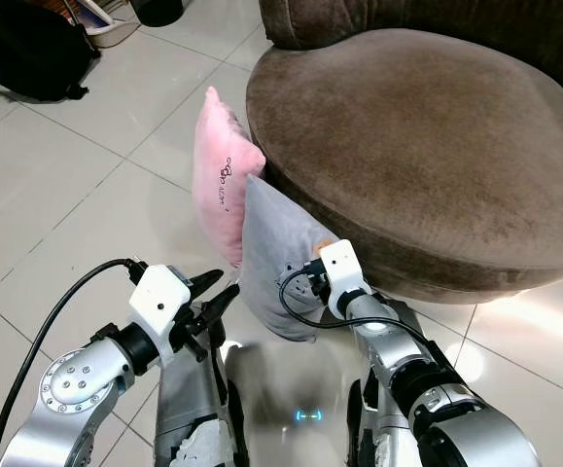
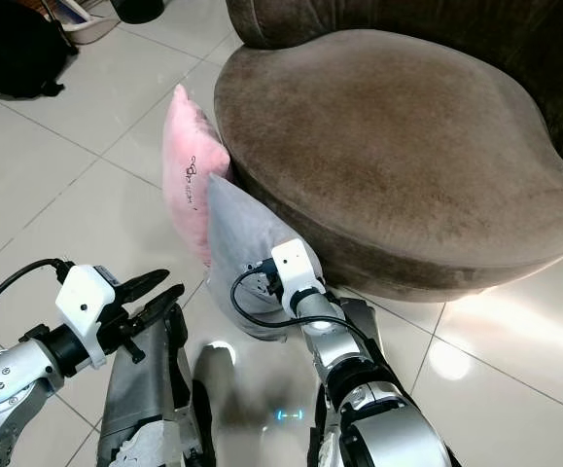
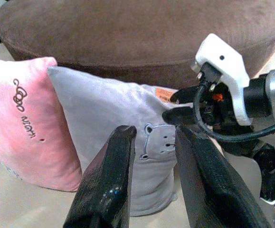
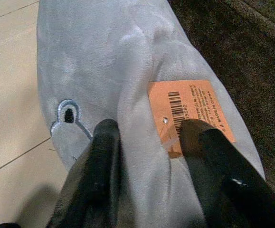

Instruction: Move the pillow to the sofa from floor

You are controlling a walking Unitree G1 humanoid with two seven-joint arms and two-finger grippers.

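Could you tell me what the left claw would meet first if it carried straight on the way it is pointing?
Most likely the grey pillow: the left claw, open, points at its bear-print face, just short of it. The right claw already straddles that pillow's edge.

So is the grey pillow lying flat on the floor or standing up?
Standing up. The grey pillow sits on its edge on the floor, leaning against the brown sofa, beside the pink pillow.

Head stereo pair looking down, wrist views close, all sharing grey pillow (image 1: 276,263)
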